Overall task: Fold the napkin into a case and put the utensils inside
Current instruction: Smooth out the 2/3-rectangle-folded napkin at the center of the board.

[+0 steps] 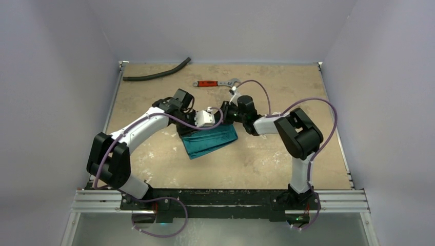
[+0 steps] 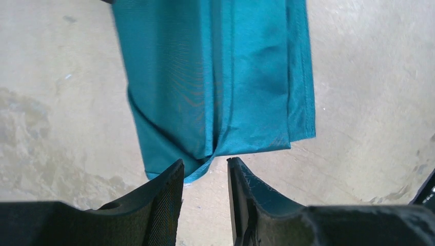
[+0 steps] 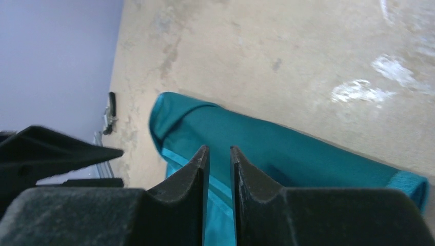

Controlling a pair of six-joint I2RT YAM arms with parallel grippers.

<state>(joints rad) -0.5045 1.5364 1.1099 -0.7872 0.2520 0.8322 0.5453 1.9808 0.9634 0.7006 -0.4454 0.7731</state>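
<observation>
The teal-green napkin [image 1: 210, 142] lies folded into a flat strip of several layers on the table's middle. In the left wrist view the napkin [image 2: 220, 77] stretches away from my left gripper [image 2: 205, 161], which is open and empty, its tips just short of the cloth's near edge. My right gripper [image 3: 219, 148] hovers over the napkin [image 3: 308, 154] with its jaws a narrow gap apart and cloth showing through the gap. In the top view both grippers meet at the napkin's far edge, the left [image 1: 213, 124] beside the right [image 1: 224, 117]. The spoon and the wooden utensil are out of view.
A red-handled wrench [image 1: 213, 83] lies at the back centre. A black hose [image 1: 156, 74] lies at the back left. A small dark tool [image 3: 110, 110] lies near the table's edge in the right wrist view. The table [image 1: 287, 159] has walls on three sides.
</observation>
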